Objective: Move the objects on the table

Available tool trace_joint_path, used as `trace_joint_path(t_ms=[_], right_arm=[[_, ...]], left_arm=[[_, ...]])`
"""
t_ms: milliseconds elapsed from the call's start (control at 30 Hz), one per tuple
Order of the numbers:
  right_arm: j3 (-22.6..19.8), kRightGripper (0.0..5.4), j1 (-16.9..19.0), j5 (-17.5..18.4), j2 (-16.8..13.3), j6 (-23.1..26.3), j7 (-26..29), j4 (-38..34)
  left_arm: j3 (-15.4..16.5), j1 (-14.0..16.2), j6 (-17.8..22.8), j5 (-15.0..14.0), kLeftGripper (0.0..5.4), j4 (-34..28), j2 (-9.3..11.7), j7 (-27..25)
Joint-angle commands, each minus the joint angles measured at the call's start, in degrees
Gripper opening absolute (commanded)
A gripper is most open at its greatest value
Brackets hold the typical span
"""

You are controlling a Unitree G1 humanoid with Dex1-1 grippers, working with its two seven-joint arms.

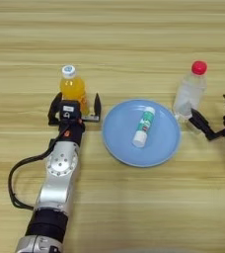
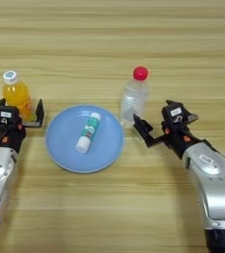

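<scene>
The wooden table (image 1: 134,29) carries an orange-juice bottle (image 1: 73,88), a blue plate (image 1: 119,143) and a red-capped clear bottle (image 1: 189,94).

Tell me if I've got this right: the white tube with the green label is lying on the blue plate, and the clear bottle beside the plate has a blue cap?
Not quite. The clear bottle has a red cap, not a blue one, as the right eye view shows. The rest holds: the white tube lies on the blue plate, and the bottle stands beside the plate.

Table (image 1: 134,29): matt striped wood. Plate (image 1: 117,141) beside left gripper (image 1: 75,109): smooth blue. Bottle (image 2: 133,101) near right gripper (image 2: 156,129): clear plastic.
</scene>
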Motion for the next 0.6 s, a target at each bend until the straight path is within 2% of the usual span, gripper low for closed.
trace_joint_path(t_ms=[33,200,367,600], right_arm=[[-2.30,5.38,-1.28,0.05,-1.50,-0.62,-0.67,2.94],[-3.67,5.38,-2.79,-1.15,-1.78,-2.52,-2.90,5.93],[-4.84,5.38,-4.81,-1.23,-0.83,-4.42,-5.51,9.24],[-5.67,5.38,-9.86,-0.30,3.23,-12.11,-9.19,18.23]], left_arm=[[-0.08,-1.27,-0.20,0.51,5.40,0.82,-0.08,0.18],[-0.04,-1.45,-0.38,0.45,5.40,1.21,0.04,0.15],[0.00,-1.56,-0.47,0.40,5.40,1.43,0.11,0.08],[0.10,-1.64,-0.61,0.28,5.40,1.70,0.25,-0.07]])
